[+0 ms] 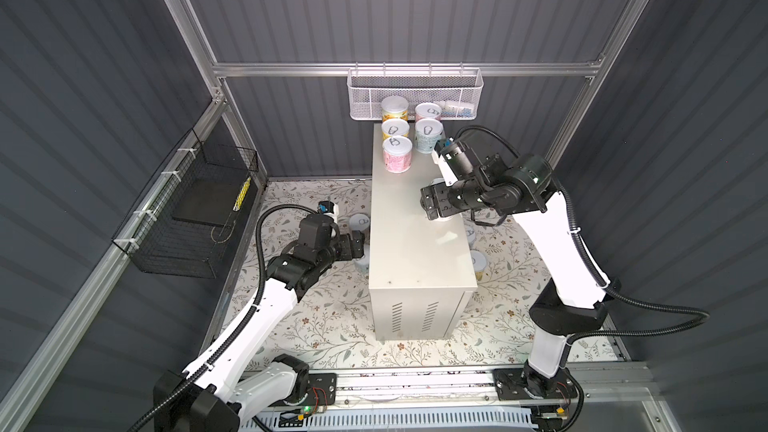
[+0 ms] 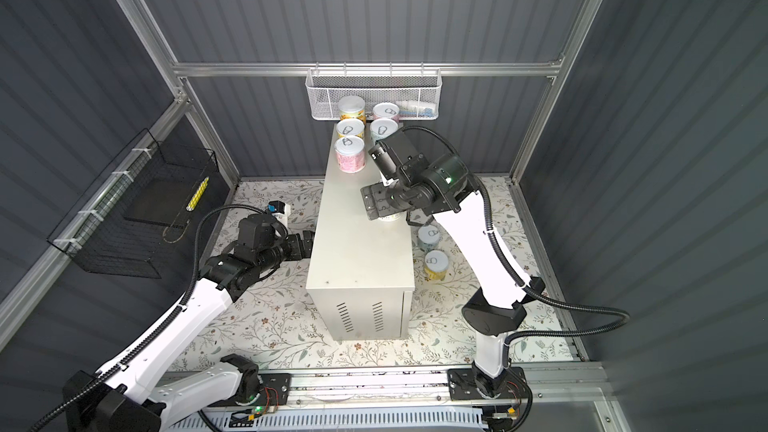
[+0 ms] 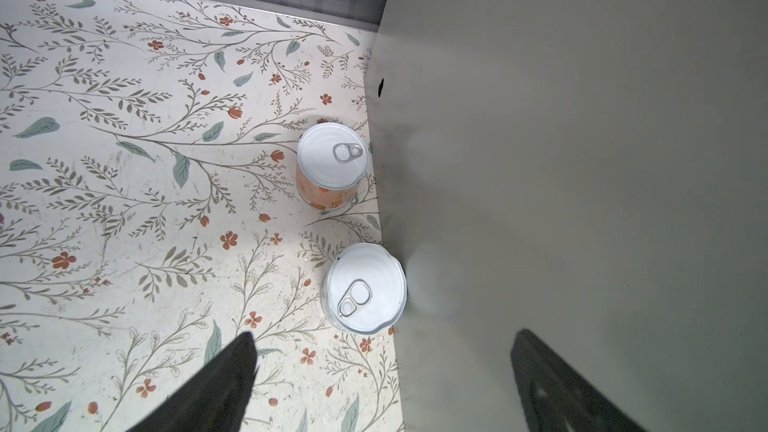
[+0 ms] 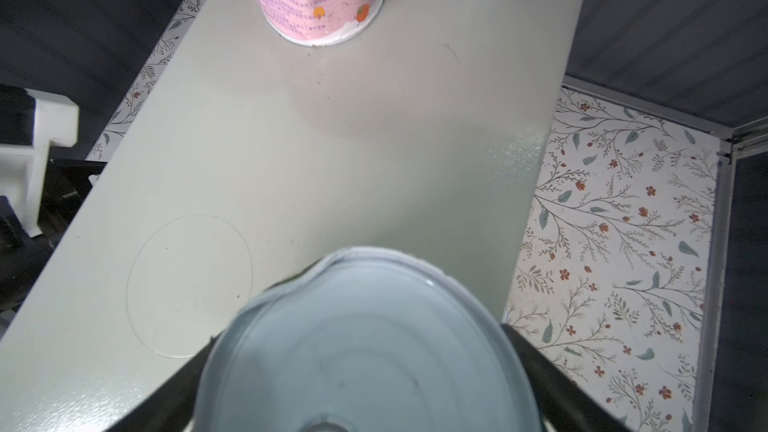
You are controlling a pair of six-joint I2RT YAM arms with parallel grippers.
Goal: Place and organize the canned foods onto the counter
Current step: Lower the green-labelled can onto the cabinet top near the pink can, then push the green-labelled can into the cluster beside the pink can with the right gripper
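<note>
- Off-white metal counter (image 1: 419, 280) stands in the middle of the floral sheet (image 1: 316, 326), its vent slits (image 1: 397, 313) facing near.
- Five upright cans (image 1: 397, 154) crowd the far end of its surface (image 1: 407, 201), below the white mesh basket (image 1: 415, 85).
- Right gripper (image 4: 357, 336) hovers over the surface's right edge, jaws flanking a silver-lidded can (image 4: 365, 380); clamped or let go, I cannot tell.
- Left gripper (image 3: 384, 334) hangs left of the counter, jaws spread wide and empty, above an orange can (image 3: 332, 160) and a second can (image 3: 365, 288) just beside the counter's side.
- Two more cans (image 2: 436, 265) stand on the sheet to the right of the counter.
</note>
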